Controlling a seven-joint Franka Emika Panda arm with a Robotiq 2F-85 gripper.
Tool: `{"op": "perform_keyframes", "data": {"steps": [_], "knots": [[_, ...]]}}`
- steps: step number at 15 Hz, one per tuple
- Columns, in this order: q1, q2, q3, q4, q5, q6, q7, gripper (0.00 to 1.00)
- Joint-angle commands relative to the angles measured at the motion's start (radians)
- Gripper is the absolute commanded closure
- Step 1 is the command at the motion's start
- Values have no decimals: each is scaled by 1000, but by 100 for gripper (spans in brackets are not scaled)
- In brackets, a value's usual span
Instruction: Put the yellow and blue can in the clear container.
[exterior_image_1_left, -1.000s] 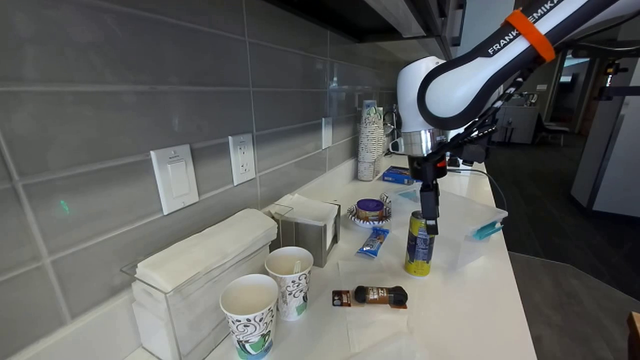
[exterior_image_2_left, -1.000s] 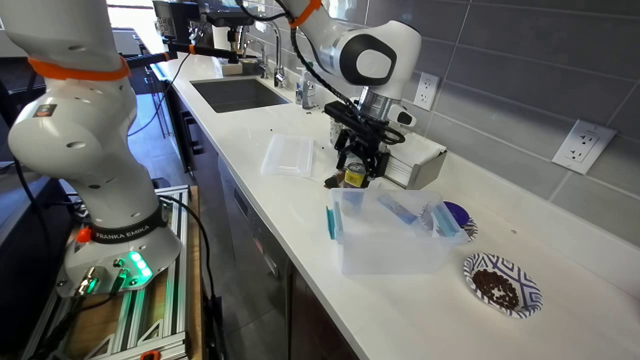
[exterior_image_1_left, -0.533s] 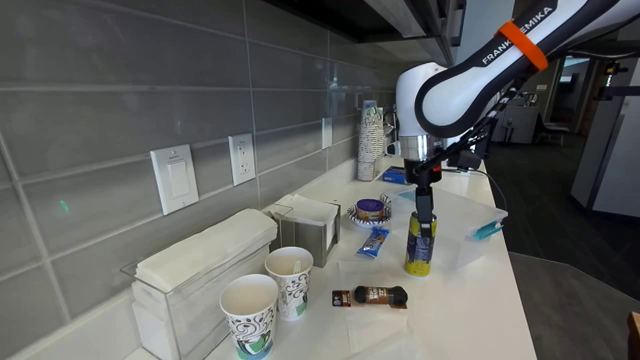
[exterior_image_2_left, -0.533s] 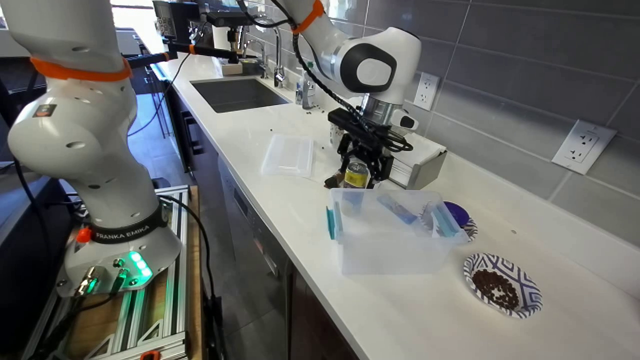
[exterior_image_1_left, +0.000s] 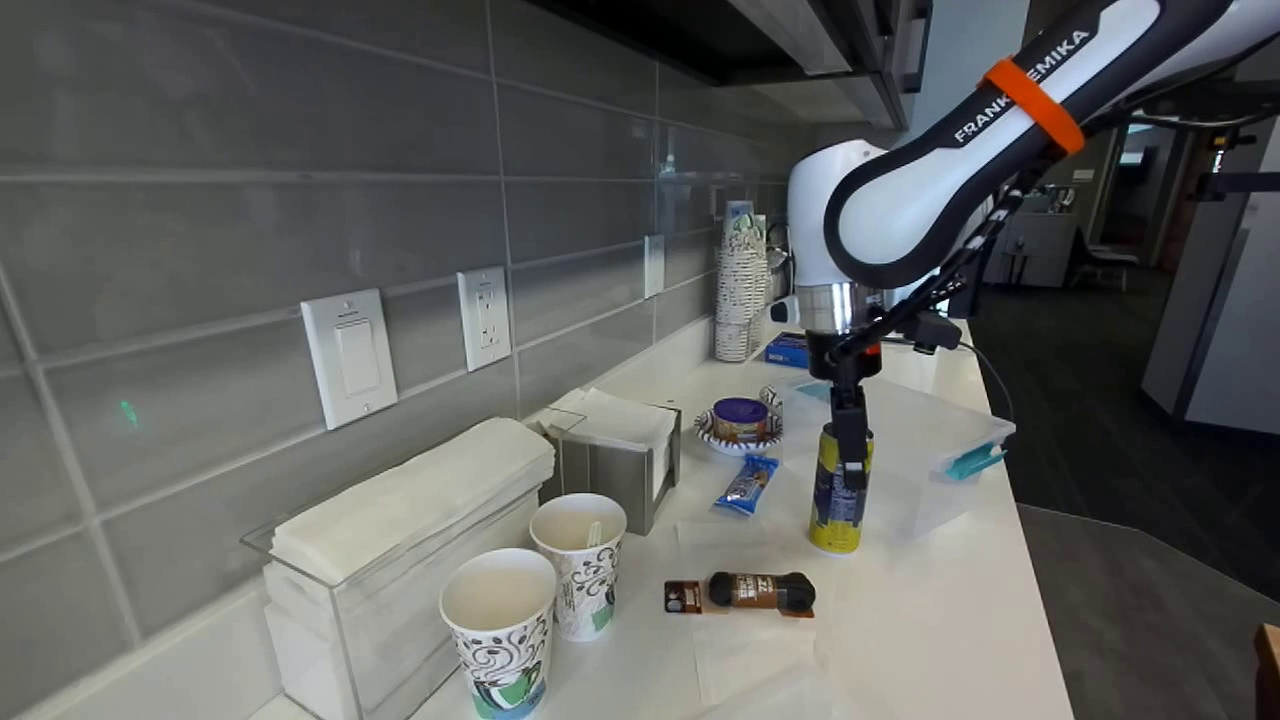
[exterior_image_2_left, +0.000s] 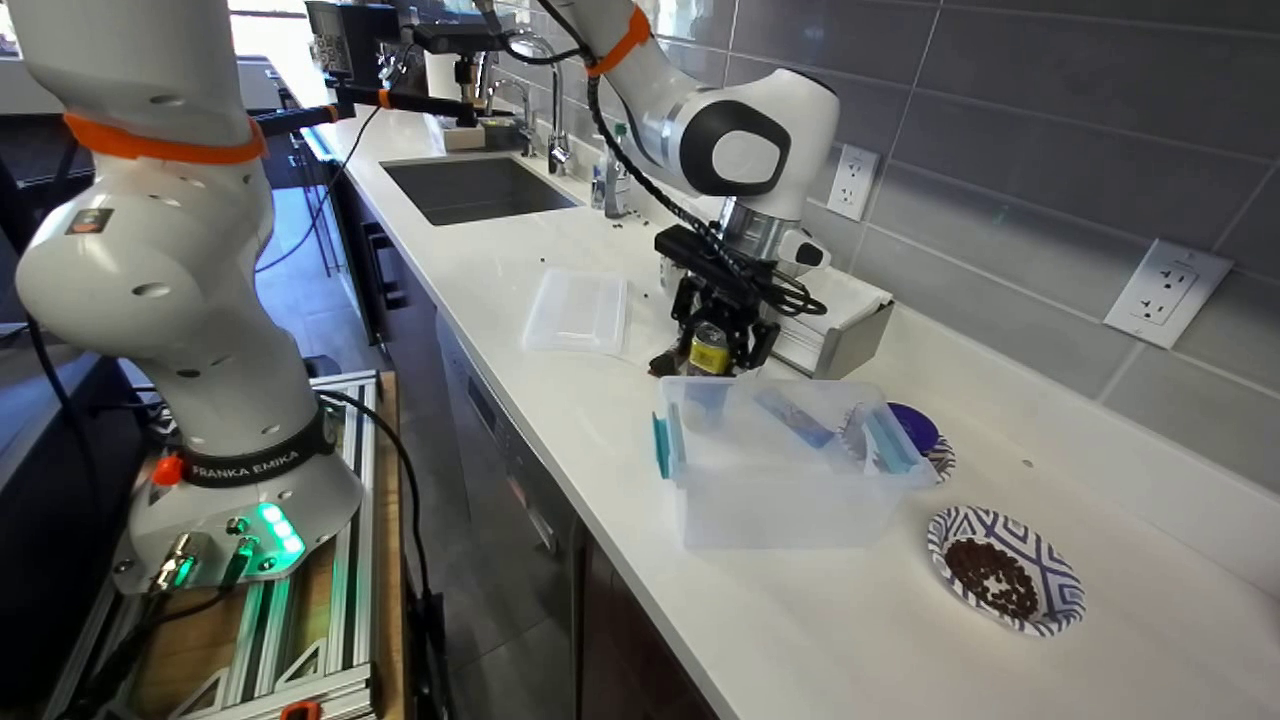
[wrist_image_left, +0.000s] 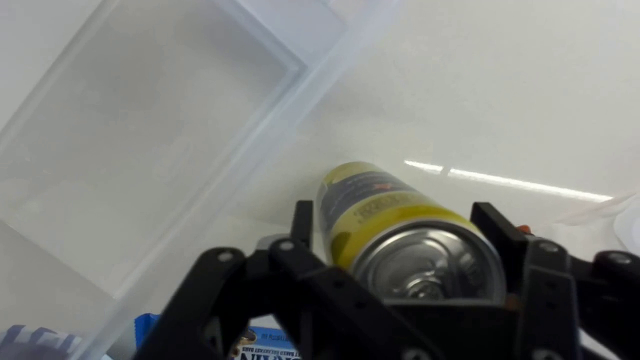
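Observation:
The yellow and blue can (exterior_image_1_left: 836, 525) stands upright on the counter beside the clear container. Its yellow upper part (exterior_image_2_left: 710, 355) and silvery top show in an exterior view, and its side (wrist_image_left: 370, 200) shows in the wrist view. My gripper (wrist_image_left: 393, 207) is open around the can's upper part, one finger on each side. A gap shows at the left finger; the right finger is very close to the can, and contact is unclear. The gripper (exterior_image_1_left: 853, 478) is also low over the can in an exterior view. The clear container (exterior_image_2_left: 790, 515) has teal clips; its rim (wrist_image_left: 210, 200) is left of the can in the wrist view.
A blue bar wrapper (exterior_image_1_left: 747, 485) and a black cord pack (exterior_image_1_left: 762, 592) lie near the can. Paper cups (exterior_image_1_left: 505, 620) and a napkin holder (exterior_image_1_left: 610, 470) stand by the wall. A clear lid (exterior_image_2_left: 577, 312), a purple-lidded tub (exterior_image_1_left: 740, 418) and a patterned plate (exterior_image_2_left: 1005, 570) are on the counter.
The arm and gripper have come down over the can, and the fingers now reach lower along its sides. The can and the container have not moved.

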Motion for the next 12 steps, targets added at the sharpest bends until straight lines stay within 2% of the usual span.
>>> {"op": "perform_keyframes", "data": {"steps": [1, 3, 7, 12], "knots": [[-8, 11, 12, -1, 19, 24, -38, 51], [-4, 2, 14, -9, 8, 31, -34, 61], [7, -25, 26, -34, 4, 37, -19, 61], [28, -119, 49, -104, 34, 95, 49, 61]]}}
